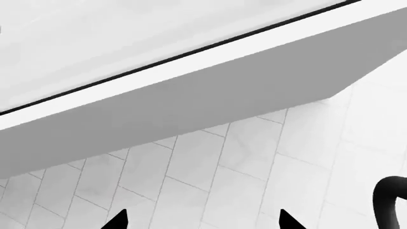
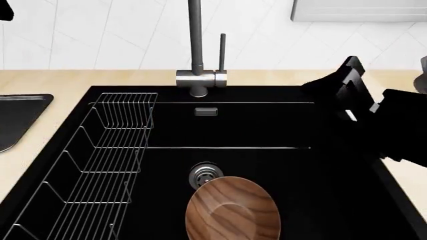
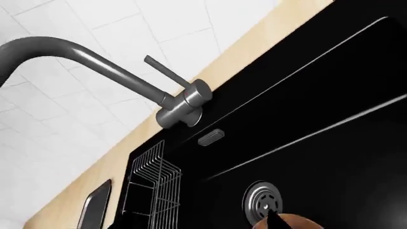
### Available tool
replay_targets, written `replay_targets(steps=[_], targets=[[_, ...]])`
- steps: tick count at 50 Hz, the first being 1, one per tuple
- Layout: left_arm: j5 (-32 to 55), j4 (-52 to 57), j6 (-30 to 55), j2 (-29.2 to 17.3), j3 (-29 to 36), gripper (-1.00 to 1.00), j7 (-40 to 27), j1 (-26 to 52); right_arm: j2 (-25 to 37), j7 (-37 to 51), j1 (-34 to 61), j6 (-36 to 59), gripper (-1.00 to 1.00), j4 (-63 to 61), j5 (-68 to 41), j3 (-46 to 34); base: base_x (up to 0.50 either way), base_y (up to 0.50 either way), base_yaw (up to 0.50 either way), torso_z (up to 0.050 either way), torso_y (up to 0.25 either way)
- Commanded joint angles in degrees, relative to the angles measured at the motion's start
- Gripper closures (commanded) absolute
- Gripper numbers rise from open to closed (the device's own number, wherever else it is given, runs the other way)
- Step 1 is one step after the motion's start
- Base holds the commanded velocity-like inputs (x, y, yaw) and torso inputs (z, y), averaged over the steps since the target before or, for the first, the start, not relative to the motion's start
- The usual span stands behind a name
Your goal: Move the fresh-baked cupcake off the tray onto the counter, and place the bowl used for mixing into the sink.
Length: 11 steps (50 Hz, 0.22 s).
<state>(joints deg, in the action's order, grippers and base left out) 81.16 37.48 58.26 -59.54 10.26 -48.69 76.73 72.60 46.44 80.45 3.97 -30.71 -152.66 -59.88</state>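
The bowl (image 2: 232, 211) is sitting on the floor of the sink (image 2: 333, 200), just in front of the drain (image 2: 205, 174), with the wire rack (image 2: 100, 165) along the sink's left side. The right gripper (image 2: 353, 107) is hanging over the sink's right edge gripping nothing, though how wide it's spread I can't tell. The left gripper (image 1: 202, 223) is showing two tips spread apart with nothing between them, facing wall tile; the tray (image 2: 17, 117) is lying on the counter (image 2: 53, 80), cupcake not in view.

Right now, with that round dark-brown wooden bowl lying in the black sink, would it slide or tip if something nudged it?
The round dark-brown wooden bowl looks rigid, so it should keep its shape. Its wide, shallow form suggests it would slide rather than tip. It lies close to the steel drain on the black sink's smooth-looking floor, so it may skid easily, perhaps rocking on its base.
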Motion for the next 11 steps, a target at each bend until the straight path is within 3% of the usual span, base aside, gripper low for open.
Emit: replay_targets(steps=[1, 2, 3, 4, 5, 6, 7, 8, 9, 11], targets=[[36.03, -0.02, 25.12, -21.27, -28.22, -1.0, 1.21, -1.81, 17.39, -12.96, -0.36, -27.28, -1.0, -23.7, -9.81, 7.53, 0.0, 0.0, 0.0, 0.0, 0.0], [35.85, -3.16, 31.63, -27.13, -36.81, -1.0, 4.87, 0.57, 17.39, -9.39, 3.4, -34.55, -1.0, -28.9, -12.36, 11.33, 0.0, 0.0, 0.0, 0.0, 0.0], [27.61, -4.05, 31.73, -30.45, -40.02, -1.0, 13.15, 2.1, 8.8, -0.79, -5.2, -25.96, -1.0, -20.31, -13.39, 19.92, 0.0, 0.0, 0.0, 0.0, 0.0], [19.01, -1.99, 31.73, -30.46, -41.21, -1.0, 21.75, 3.28, 0.2, 7.8, -13.79, -17.36, -1.0, -13.83, -12.29, 28.52, 0.0, 0.0, 0.0, 0.0, 0.0], [10.42, 0.28, 31.73, -30.46, -40.99, -1.0, 30.34, 3.04, -8.39, 16.4, -22.39, -8.77, -1.0, -13.8, -19.89, 37.11, 0.0, 0.0, 0.0, 0.0, 0.0], [1.82, 2.69, 31.73, -28.88, -49.58, -1.0, 38.94, -5.55, -15.94, 24.99, -30.98, -0.17, -1.0, -12.9, -24.53, 45.71, 0.0, 0.0, 0.0, 0.0, 0.0], [-6.77, 2.29, 31.73, -28.85, -58.18, -1.0, 47.53, -14.15, -15.2, 30.29, -39.58, 8.42, -1.0, -11.51, -26.35, 54.3, 0.0, 0.0, 0.0, 0.0, 0.0], [-15.37, 0.47, 31.72, -30.42, -64.86, -1.0, 56.13, -22.74, -11.39, 38.02, -48.17, 10.84, -1.0, -8.02, -27.33, 62.9, 0.0, 0.0, 0.0, 0.0, 0.0], [-23.96, -3.32, 25.59, -30.44, -66.06, -1.0, 64.72, -23.46, -7.69, 43.49, -54.78, 9.95, -1.0, -5.23, -27.34, 71.49, 0.0, 0.0, 0.0, 0.0, 0.0], [-41.15, -10.83, 10.6, -30.26, -73.38, -1.0, 81.91, -16.19, -0.65, 43.55, -62.62, 9.92, -1.0, 3.74, -27.34, 88.68, 0.0, 0.0, 0.0, 0.0, 0.0]])
